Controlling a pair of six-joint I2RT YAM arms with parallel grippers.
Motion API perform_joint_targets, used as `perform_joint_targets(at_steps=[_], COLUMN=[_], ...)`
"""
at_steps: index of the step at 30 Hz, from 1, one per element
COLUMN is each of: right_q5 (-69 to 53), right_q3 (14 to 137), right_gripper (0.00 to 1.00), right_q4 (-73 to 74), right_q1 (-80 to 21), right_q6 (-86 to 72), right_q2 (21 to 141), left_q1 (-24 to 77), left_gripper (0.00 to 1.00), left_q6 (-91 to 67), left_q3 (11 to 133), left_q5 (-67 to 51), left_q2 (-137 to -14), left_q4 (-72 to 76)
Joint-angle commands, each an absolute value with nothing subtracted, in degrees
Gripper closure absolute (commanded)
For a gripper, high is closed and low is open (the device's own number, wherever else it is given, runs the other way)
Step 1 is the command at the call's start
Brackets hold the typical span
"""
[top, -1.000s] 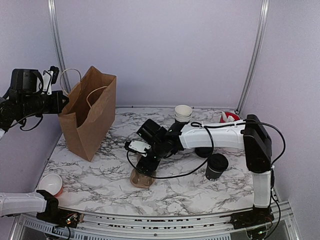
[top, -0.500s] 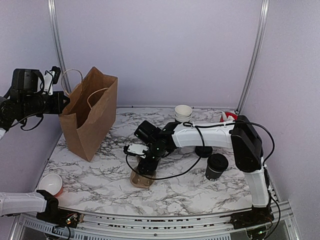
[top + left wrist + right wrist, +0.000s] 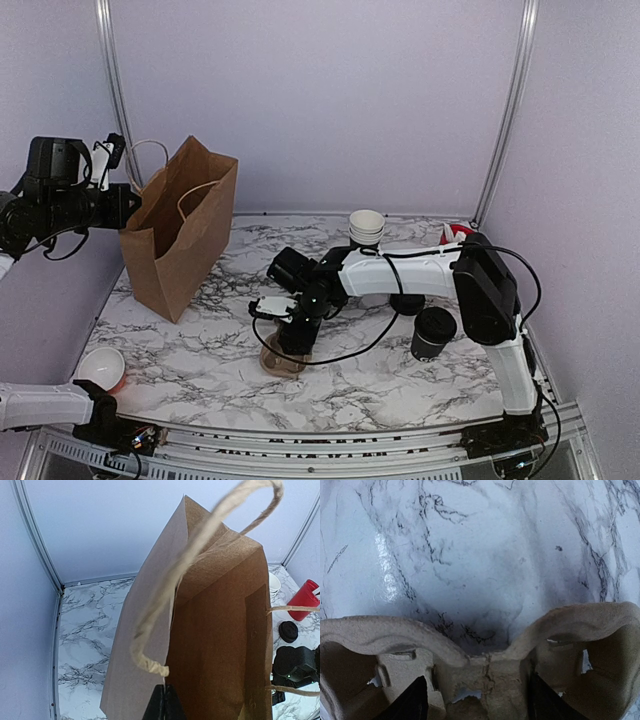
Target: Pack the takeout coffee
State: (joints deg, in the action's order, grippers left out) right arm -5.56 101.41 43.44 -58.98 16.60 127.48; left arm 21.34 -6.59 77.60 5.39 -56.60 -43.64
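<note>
The marble bench (image 3: 200, 350) fills the view from above. At its far left stands a brown paper bag (image 3: 180, 240), mouth open and tilted, nothing visible inside it. Your left arm (image 3: 60, 200) hangs beside the bag, and the left jaws are closed tight on the bag's rim at the bottom of the left wrist view, holding it open.

Your right arm (image 3: 400, 272) stretches across the middle of the bench and bends down over a brown pulp cup carrier (image 3: 280, 358). In the right wrist view the right jaws stand partly open, one finger on each side of the carrier's centre ridge, with no firm grip showing yet.

The takeout coffee (image 3: 432, 333), a black cup with its lid on, stands on the bench to the right, well apart from the carrier and the bag. A stack of lidless cups (image 3: 366, 226) sits at the back, and a loose black lid (image 3: 405, 303) lies near the coffee.

By my judgement, packing has barely begun: the bag is held ready, but the coffee is neither in the carrier nor in the bag.

Compared with a second ago, the right arm has dropped lower onto the carrier and its jaws have narrowed; the coffee has not moved.
</note>
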Motion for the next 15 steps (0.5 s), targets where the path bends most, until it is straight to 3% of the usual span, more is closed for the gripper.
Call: perform_joint_targets(at_steps=[1,15], right_q5=[-6.6,-8.6], right_q3=[103.1,102.3], right_gripper=[0.37,0.54], right_q4=[44.6,41.3], right_q1=[-59.4,-59.5], right_q6=[16.4,13.0], right_q2=[128.3,126.5], left_q1=[21.4,21.4], left_gripper=[1.0,1.0], left_q6=[-5.1,-3.6], left_q3=[78.9,78.3], left_q5=[4.4,4.4], left_q2=[-57.1,-57.0], left_q4=[-43.0,-43.4])
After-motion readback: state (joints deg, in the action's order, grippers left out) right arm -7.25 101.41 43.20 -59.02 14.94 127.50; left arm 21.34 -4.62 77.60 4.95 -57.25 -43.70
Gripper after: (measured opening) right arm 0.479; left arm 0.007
